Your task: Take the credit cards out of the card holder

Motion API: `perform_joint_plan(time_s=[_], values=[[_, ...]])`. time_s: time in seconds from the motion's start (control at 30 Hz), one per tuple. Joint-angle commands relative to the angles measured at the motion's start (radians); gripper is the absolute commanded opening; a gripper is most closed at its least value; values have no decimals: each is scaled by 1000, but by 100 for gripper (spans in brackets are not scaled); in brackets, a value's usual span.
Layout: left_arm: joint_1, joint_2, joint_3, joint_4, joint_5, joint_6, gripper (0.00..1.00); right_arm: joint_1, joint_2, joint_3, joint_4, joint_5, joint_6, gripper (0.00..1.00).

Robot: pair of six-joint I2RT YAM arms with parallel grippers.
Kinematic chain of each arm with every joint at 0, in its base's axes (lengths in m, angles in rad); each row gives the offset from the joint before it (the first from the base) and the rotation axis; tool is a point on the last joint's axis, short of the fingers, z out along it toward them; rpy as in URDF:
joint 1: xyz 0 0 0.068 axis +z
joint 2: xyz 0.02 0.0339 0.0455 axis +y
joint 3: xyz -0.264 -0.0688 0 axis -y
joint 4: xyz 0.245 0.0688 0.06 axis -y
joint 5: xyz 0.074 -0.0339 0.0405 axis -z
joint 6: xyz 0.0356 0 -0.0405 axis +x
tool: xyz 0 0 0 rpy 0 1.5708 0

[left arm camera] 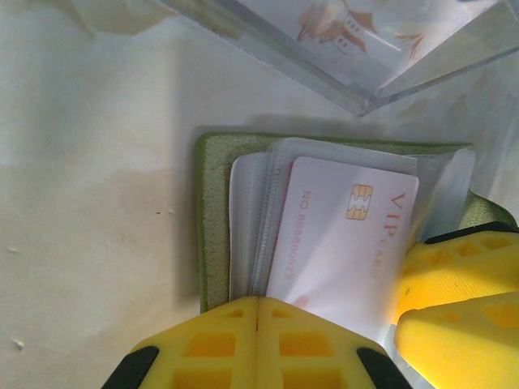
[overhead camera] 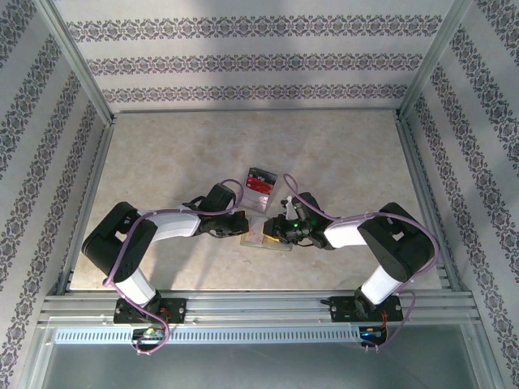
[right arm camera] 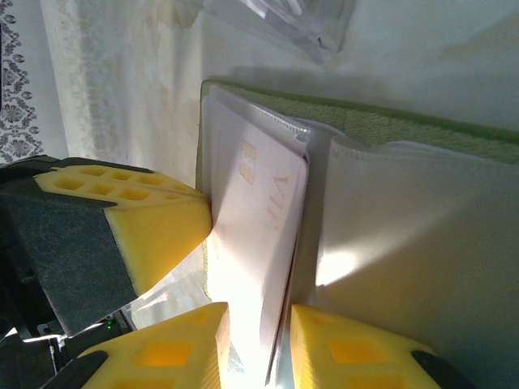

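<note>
The card holder (overhead camera: 261, 240) lies open on the table between both arms, its yellow-green cover (left arm camera: 212, 219) under clear sleeves. A pale credit card (left arm camera: 340, 235) with a gold chip and "VIP" lettering sticks out of a sleeve. My right gripper (right arm camera: 259, 348) is closing on this card's (right arm camera: 255, 235) end, one finger on each side. In the top view the right gripper (overhead camera: 274, 231) meets the holder from the right. My left gripper (left arm camera: 258, 301) is shut, its tips on the holder's sleeve edge; from above, the left gripper (overhead camera: 243, 226) is at the holder's left side.
A clear plastic box (overhead camera: 259, 181) with red and black contents sits just beyond the holder, and the box's corner (left arm camera: 365, 57) is close above it in the left wrist view. Metal frame rails (overhead camera: 259, 308) border the table.
</note>
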Motion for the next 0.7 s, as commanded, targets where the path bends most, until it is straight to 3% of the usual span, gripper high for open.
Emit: perform_joint_plan(time_s=[0.0, 0.67], values=[[-26, 56, -21, -87, -58, 5, 3, -3, 3, -10, 74, 30, -2, 26], [-34, 39, -24, -93, -67, -5, 3, -7, -55, -17, 84, 3, 18, 23]])
